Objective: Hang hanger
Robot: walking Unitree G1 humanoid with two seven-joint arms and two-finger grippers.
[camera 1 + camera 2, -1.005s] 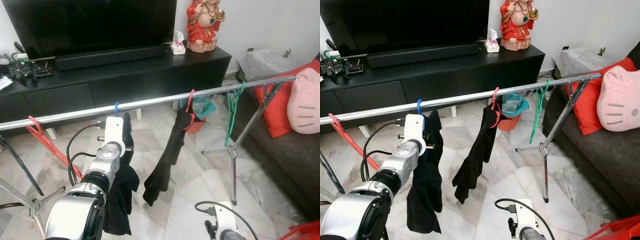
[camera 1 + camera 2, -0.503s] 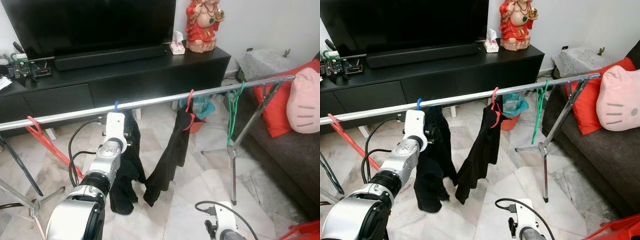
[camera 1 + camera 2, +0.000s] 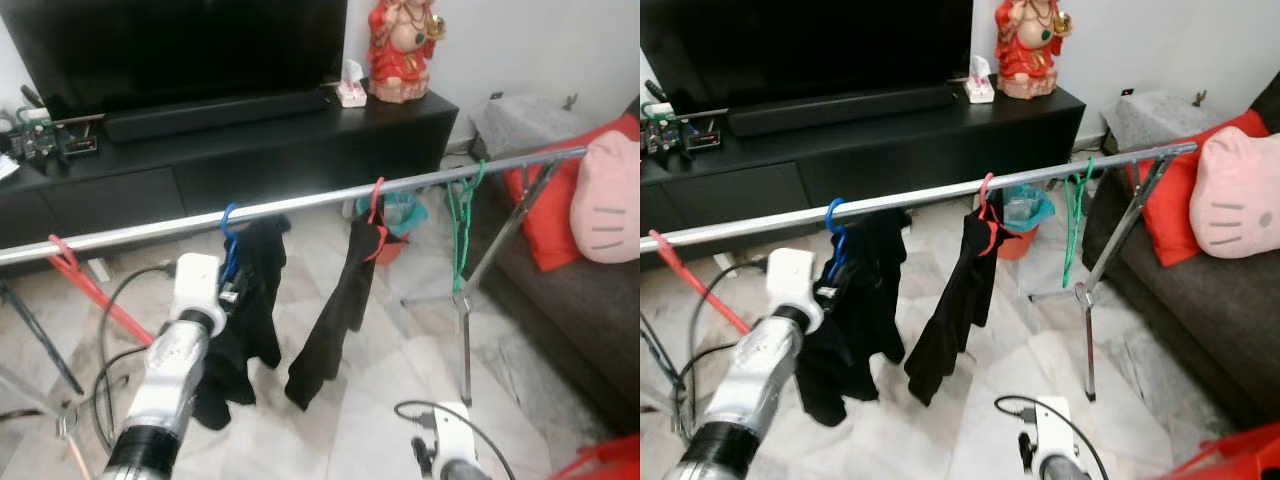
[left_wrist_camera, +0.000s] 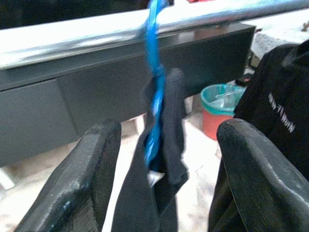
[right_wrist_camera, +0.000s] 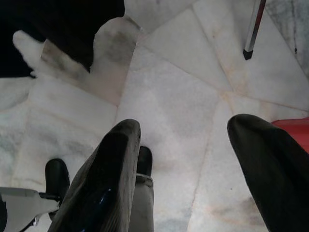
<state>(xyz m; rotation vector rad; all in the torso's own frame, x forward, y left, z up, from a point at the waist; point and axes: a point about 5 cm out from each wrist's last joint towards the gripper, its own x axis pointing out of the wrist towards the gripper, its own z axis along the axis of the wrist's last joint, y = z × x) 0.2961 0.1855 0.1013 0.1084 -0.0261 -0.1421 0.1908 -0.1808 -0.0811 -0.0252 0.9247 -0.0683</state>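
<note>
A blue hanger (image 3: pixel 230 224) hooks over the silver rail (image 3: pixel 300 205) and carries a black garment (image 3: pixel 252 300). My left gripper (image 4: pixel 168 129) is open just short of it, a little below the rail; the hanger neck (image 4: pixel 154 96) stands ahead of the gap between the fingers, touching neither. In the head views the left gripper (image 3: pixel 233 293) sits against the garment's left edge. My right gripper (image 5: pixel 193 169) hangs low and open over the marble floor, holding nothing.
Along the rail hang a red hanger with a black garment (image 3: pixel 352 290), a bare green hanger (image 3: pixel 461 215) and a red hanger (image 3: pixel 85 285) at far left. A black TV cabinet (image 3: pixel 250 150) stands behind, a sofa with cushions (image 3: pixel 600 210) at right, a rail leg (image 3: pixel 466 340) on the floor.
My left arm has risen a little and drawn back from the rail. The blue hanger stays hooked there, and its black garment has bunched up.
</note>
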